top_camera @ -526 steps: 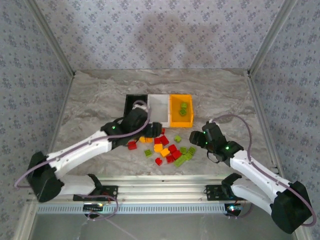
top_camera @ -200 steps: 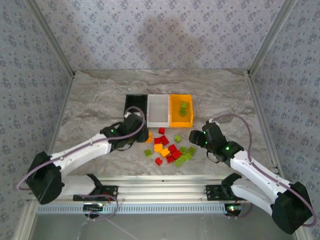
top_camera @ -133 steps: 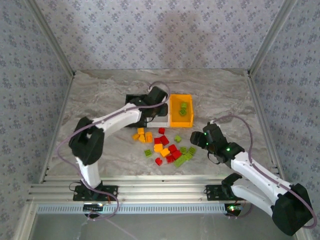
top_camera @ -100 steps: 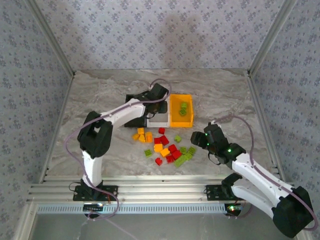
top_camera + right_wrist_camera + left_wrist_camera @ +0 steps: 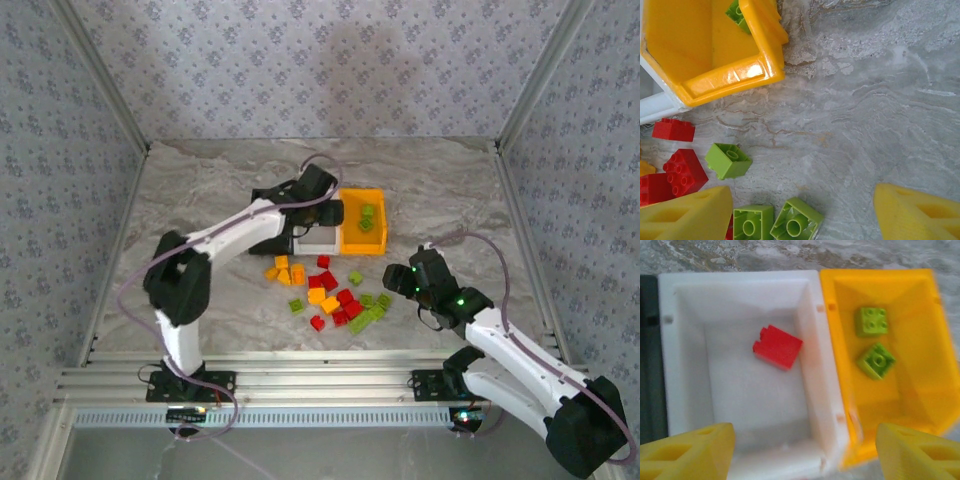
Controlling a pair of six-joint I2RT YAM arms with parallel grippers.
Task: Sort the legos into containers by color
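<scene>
The orange bin (image 5: pixel 730 75) is shiny plastic. The white bin (image 5: pixel 735 277) looks dull and hard. The counter (image 5: pixel 865 110) is smooth grey stone.

left gripper (image 5: pixel 804 452) jaws apart, arm stretched forward | right gripper (image 5: pixel 802 212) jaws apart, arm bent

The marbled bench (image 5: pixel 200 190) carries a row of containers (image 5: pixel 318 240), with red, orange and green legos (image 5: pixel 328 281) scattered just before them.
</scene>
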